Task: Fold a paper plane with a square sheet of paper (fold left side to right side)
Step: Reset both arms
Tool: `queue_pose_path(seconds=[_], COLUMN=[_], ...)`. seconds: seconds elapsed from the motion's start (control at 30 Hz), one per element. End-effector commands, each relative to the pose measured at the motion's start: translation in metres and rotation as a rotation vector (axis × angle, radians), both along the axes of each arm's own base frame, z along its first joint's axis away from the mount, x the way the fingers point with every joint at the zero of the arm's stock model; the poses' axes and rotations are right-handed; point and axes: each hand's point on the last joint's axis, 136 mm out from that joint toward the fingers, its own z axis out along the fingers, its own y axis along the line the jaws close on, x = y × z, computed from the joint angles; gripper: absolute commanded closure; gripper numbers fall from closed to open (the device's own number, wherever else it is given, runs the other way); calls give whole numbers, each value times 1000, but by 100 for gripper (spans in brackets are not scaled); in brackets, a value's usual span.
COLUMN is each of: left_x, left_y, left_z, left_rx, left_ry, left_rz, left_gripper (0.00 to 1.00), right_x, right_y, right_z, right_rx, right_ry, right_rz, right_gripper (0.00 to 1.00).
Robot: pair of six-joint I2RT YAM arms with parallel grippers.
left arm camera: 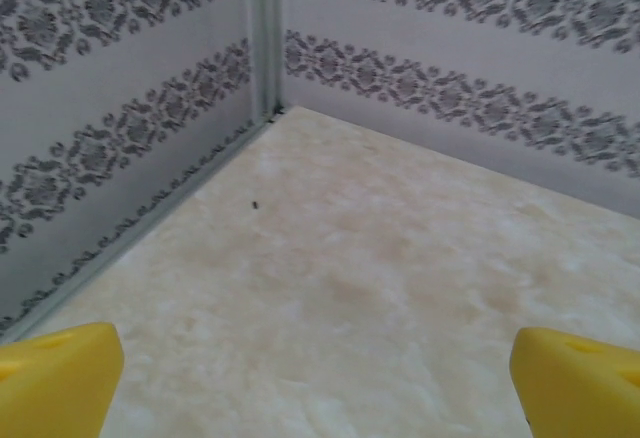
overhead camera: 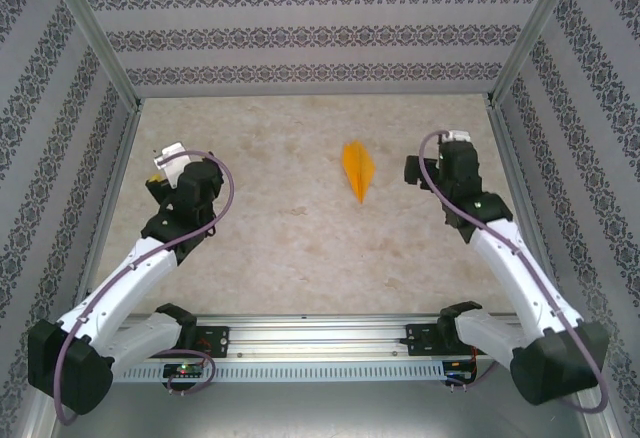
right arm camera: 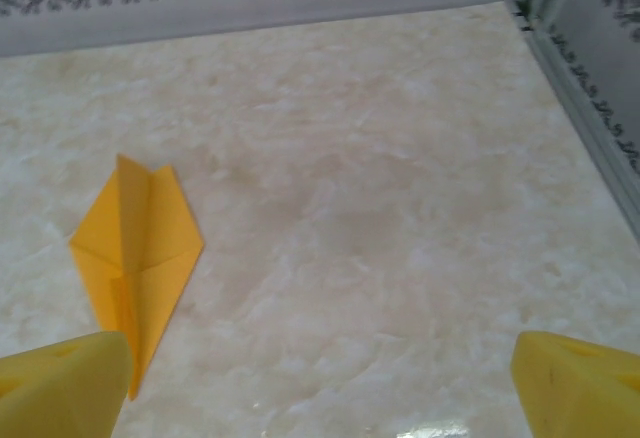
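Paper plane (overhead camera: 358, 168) is seen lying flat on the marbled beige table (overhead camera: 280, 258), right of centre and in its far half. The table is enclosed by patterned grey walls (overhead camera: 300, 33). The left arm (overhead camera: 130, 268) and right arm (overhead camera: 520, 268) are raised from the near edge, one at each side. The left gripper (left arm camera: 320, 383) is spread wide above bare table, nothing grasped, well apart from the plane. The right gripper (right arm camera: 320, 383) is likewise released and empty, with the plane just beside it. The plane is a creased orange dart, its narrow tip turned toward the near edge and ending close to one yellow fingertip (right arm camera: 65, 383).
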Motion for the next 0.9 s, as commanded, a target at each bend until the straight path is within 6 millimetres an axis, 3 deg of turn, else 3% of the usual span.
queue_pose_path(seconds=[0.0,0.13,0.27,0.5,0.6,0.7,0.77,0.87], left_x=[0,0,3,20,27,33,39,50], left_y=[22,35,42,32,28,24,22,16], left_z=[8,-28,-57,-79,-87,-95,-97,-97], left_rx=[75,126,154,186,198,189,189,193], left_ry=[-65,39,90,44,32,-5,-17,-58], left_rz=[90,113,103,-41,-88,-125,-145,-195], left_gripper=[0,0,0,0,0,0,0,0], right_x=[12,7,12,43,54,61,62,65], right_y=[-26,-65,-83,-67,-57,-52,-50,-50], right_z=[14,-24,-53,-76,-76,-96,-96,-101], right_rx=[-16,-55,-62,-102,-122,-114,-109,-87], right_ry=[-205,-269,-261,-313,-329,-322,-371,-313], right_rz=[-85,-241,-286,-151,-81,-48,-34,-14], right_gripper=[2,2,2,2,2,2,2,2])
